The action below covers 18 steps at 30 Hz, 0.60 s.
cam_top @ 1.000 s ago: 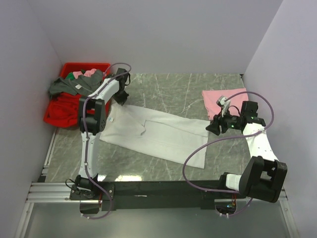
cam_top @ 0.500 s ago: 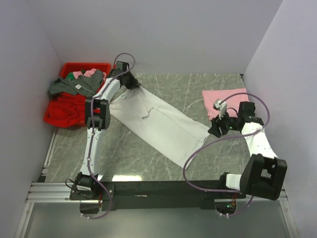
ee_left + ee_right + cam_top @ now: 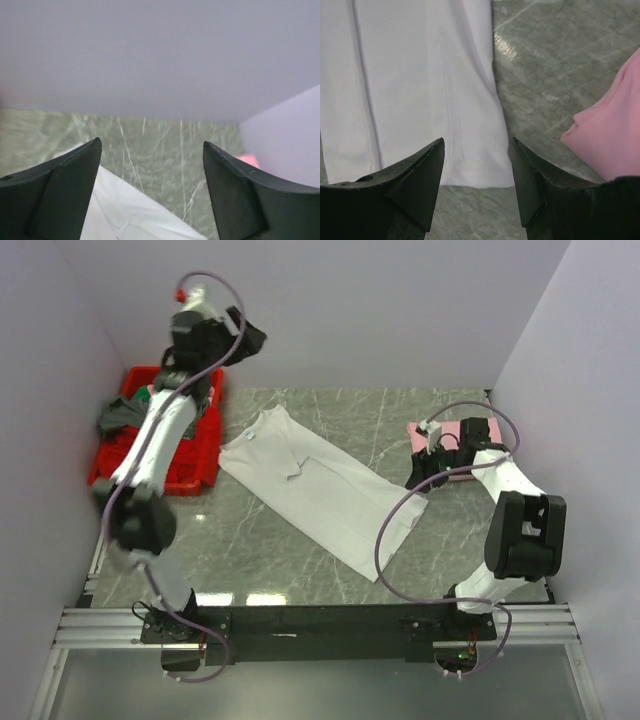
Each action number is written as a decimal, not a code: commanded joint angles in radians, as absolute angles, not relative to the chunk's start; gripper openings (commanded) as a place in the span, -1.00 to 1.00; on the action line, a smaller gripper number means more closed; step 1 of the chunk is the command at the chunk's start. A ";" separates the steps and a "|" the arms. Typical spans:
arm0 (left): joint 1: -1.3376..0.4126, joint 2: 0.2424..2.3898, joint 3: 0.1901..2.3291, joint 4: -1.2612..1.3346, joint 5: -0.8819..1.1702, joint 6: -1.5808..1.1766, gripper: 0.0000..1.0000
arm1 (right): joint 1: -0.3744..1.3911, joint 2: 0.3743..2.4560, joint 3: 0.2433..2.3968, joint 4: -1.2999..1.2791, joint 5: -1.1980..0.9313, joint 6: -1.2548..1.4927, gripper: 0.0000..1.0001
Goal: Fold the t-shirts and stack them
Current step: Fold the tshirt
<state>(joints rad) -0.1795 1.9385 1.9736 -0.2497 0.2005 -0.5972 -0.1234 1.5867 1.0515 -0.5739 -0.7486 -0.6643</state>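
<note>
Hem of the white t-shirt [image 3: 420, 90], a soft, lengthwise-creased strip, lies directly under the right gripper [image 3: 476, 145], whose jaws stand apart and empty. The pink t-shirt [image 3: 607, 142] lies neatly folded just beside it. The left gripper [image 3: 151, 145] hangs high, spread, holding nothing. Best to pinch the hem squarely and fold it evenly over the slick marbled table [image 3: 560, 60].

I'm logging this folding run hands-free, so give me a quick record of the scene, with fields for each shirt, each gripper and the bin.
white cloth t-shirt: lying as a long diagonal strip on the grey marbled table, neck toward far left
pale pink cloth t-shirt: far right, apart from the white one
left gripper: open, empty, raised high
right gripper: open, empty, over the white shirt's hem
red plastic bin: far left, holding heaped clothes
</note>
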 commanded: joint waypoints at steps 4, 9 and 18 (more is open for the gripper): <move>-0.081 1.393 1.370 -0.020 0.096 -0.549 0.86 | -0.110 1.690 1.166 -0.572 -0.680 -0.586 0.26; -0.067 1.132 1.100 -0.070 0.270 -0.554 0.82 | -0.112 1.744 1.175 -0.650 -0.614 -0.655 0.24; -0.067 0.919 0.741 -0.101 0.449 -0.661 0.78 | -0.110 1.821 1.189 -0.755 -0.546 -0.695 0.16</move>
